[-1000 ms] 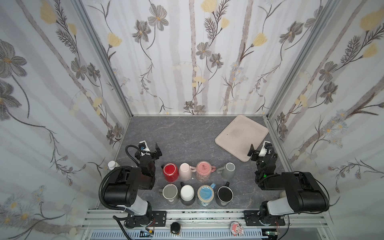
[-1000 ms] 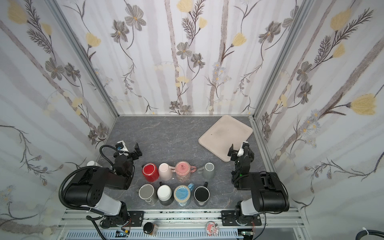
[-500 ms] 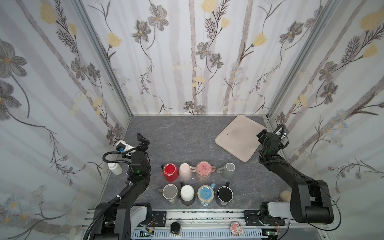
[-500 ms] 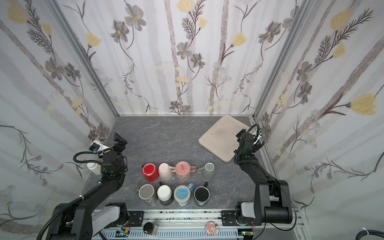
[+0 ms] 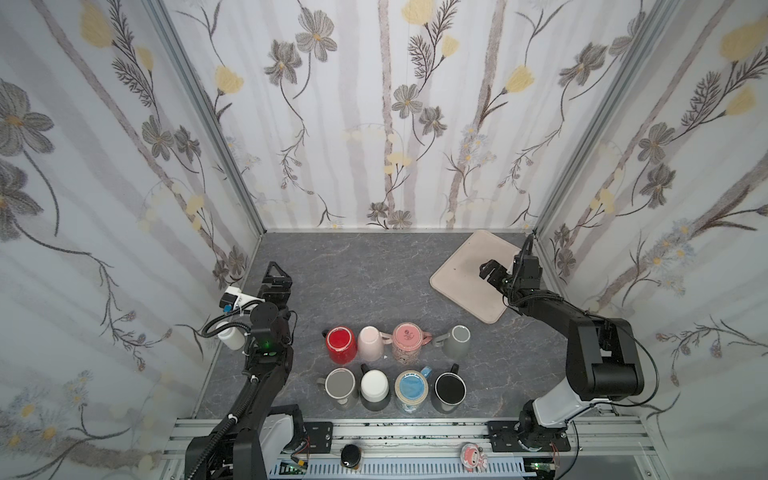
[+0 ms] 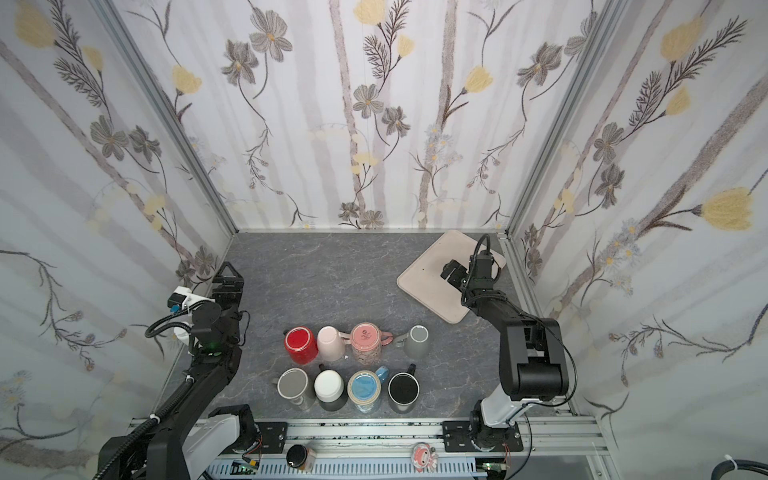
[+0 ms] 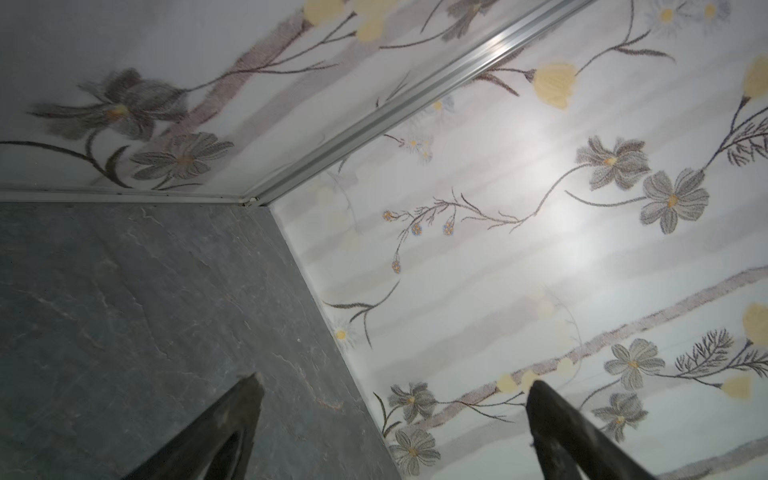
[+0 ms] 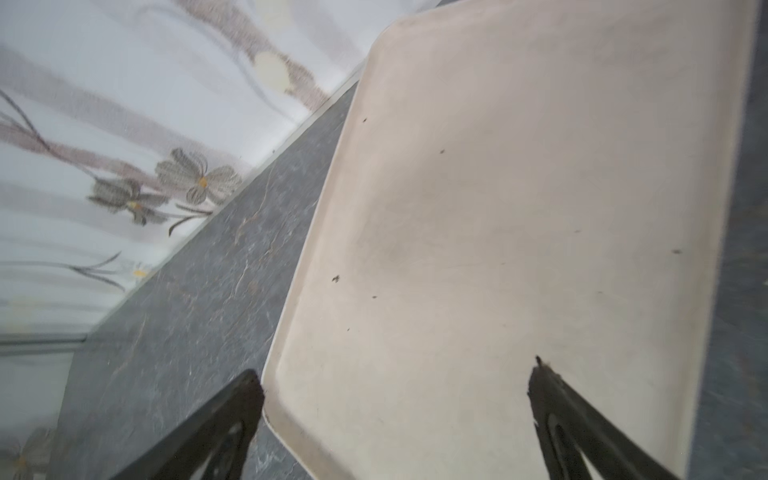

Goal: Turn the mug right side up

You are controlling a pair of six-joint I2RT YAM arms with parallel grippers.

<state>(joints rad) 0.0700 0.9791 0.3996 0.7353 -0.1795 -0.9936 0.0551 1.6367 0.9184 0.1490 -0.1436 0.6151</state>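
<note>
Progress: judged nil. Saw mug (image 5: 407,337), stamped base up, in back row among other mugs (image 5: 449,388) near front edge, untouched. Found left gripper (image 5: 277,279) spread, empty, by wall (image 5: 124,257); right gripper (image 5: 492,271) spread, empty, over tray (image 5: 457,266). Left to do: reach, grasp, flip.

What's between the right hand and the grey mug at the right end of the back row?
Only part of the beige tray under the right hand, then bare tabletop up to the grey mug. Both top views show it.
</note>
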